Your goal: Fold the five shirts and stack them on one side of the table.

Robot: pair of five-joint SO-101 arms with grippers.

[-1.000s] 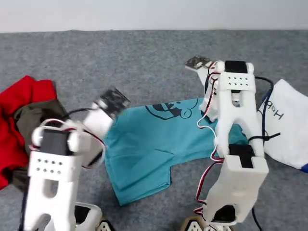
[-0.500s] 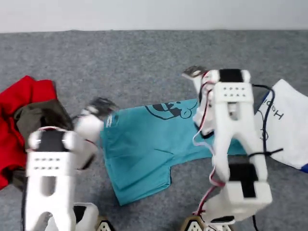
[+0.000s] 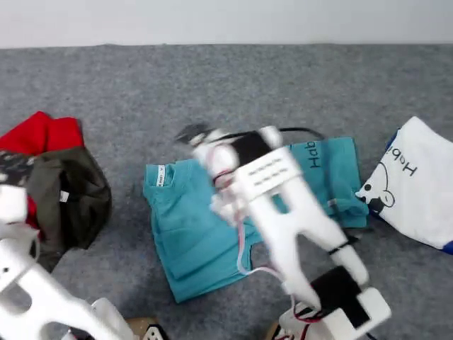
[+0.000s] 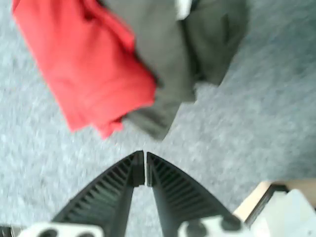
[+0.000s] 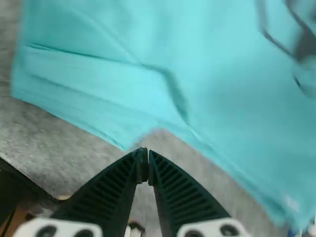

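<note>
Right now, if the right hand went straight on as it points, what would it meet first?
Probably the teal shirt: its edge lies just ahead of the shut right hand, though depth is unclear.

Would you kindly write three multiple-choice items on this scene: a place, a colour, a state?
1. The white shirt lies where relative to the teal shirt? A. on the right arm's side B. on the left arm's side C. stacked on top
2. What colour is the shirt overlapping the red shirt? A. yellow B. dark olive C. white
3. How do the left arm's jaws stand? A. wide open B. clamped on red cloth C. shut, empty
Key: 1 A, it lies past the teal sleeve; 2 B, the dark olive shirt covers red cloth; 3 C, their tips meet over bare table.
</note>
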